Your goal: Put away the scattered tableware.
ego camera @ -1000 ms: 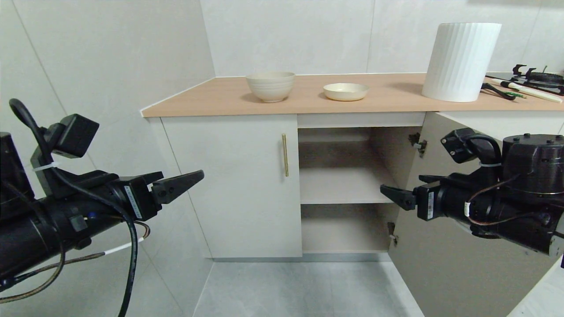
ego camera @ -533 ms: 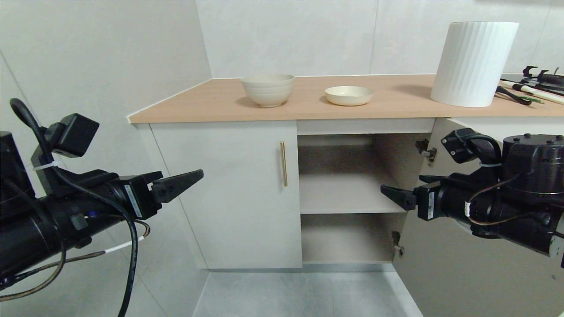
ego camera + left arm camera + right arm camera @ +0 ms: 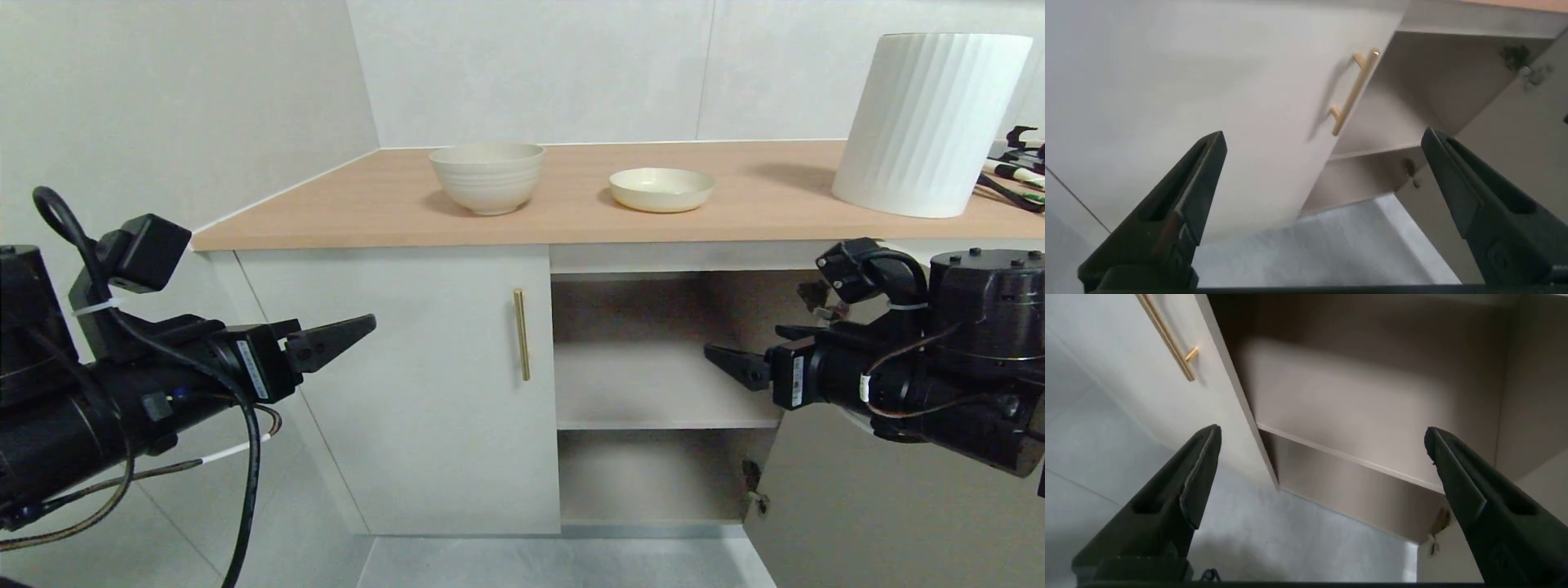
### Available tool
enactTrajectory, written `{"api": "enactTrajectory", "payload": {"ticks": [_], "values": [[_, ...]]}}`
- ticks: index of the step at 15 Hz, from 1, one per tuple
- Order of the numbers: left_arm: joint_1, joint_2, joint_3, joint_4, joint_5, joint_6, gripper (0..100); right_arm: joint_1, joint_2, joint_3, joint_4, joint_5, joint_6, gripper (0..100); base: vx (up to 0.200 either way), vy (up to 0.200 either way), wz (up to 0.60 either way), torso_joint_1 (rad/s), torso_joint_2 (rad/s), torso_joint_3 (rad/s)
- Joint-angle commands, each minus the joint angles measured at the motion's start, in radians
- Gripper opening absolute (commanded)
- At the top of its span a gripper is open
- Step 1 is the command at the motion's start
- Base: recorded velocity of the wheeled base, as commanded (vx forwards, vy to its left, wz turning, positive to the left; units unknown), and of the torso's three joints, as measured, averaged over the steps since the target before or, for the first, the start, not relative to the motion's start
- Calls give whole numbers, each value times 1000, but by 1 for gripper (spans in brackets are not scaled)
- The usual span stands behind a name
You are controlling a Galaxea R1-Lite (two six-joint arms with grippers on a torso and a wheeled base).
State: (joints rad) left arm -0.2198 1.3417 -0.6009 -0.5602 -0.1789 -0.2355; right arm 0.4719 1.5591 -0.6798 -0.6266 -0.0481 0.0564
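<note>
- The bowl (image 3: 487, 177) stands upright on the counter (image 3: 359, 214), near 12 o'clock in the head view.
- The plate (image 3: 661, 189) lies on the same counter at the bowl's 3 o'clock, a gap between them.
- A white ribbed container (image 3: 935, 122) stands at the plate's 3 o'clock, well apart from it. Dark utensils (image 3: 1016, 175) lie just beyond it at the view's edge; what they are I cannot tell.
- Under the counter is a cabinet. Its left door (image 3: 392, 384) is closed and carries an upright brass handle (image 3: 521, 334). Its right door (image 3: 857, 506) is swung open.
- Inside, at the plate's 6 o'clock, one shelf (image 3: 653, 384) splits the cabinet into an upper and a lower compartment.
- The left gripper (image 3: 347, 331) hangs in the air at 9 o'clock, level with the handle and apart from the closed door. Its fingers (image 3: 1184, 196) are spread wide, grasping nothing.
- The right gripper (image 3: 722, 363) hangs at 3 o'clock before the open cabinet, about level with the shelf. Its fingers (image 3: 1184, 490) are likewise spread wide and grasp nothing.
- Both grippers sit lower than the counter, well apart from bowl and plate.
</note>
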Motion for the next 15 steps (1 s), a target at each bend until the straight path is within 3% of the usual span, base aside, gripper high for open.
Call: {"api": "enactTrajectory", "payload": {"ticks": [1,8,10,12,15], "values": [[0,5,1,-4,1,1,100,1,1,0,-1,1,0,100,0,0,0,0,0,0],[0,5,6,-35,-2,-2,100,1,-1,2,-1,-1,0,100,0,29,0,0,0,1],[-1,10,12,-35,-2,4,100,1,-4,2,-1,-1,0,100,0,200,0,0,0,5],[-3,11,26,-40,-2,36,100,1,-11,2,-1,-1,0,100,0,0,0,0,0,0],[-12,19,27,-41,-2,42,100,1,-22,2,-1,-1,0,100,0,0,0,0,0,0]]}}
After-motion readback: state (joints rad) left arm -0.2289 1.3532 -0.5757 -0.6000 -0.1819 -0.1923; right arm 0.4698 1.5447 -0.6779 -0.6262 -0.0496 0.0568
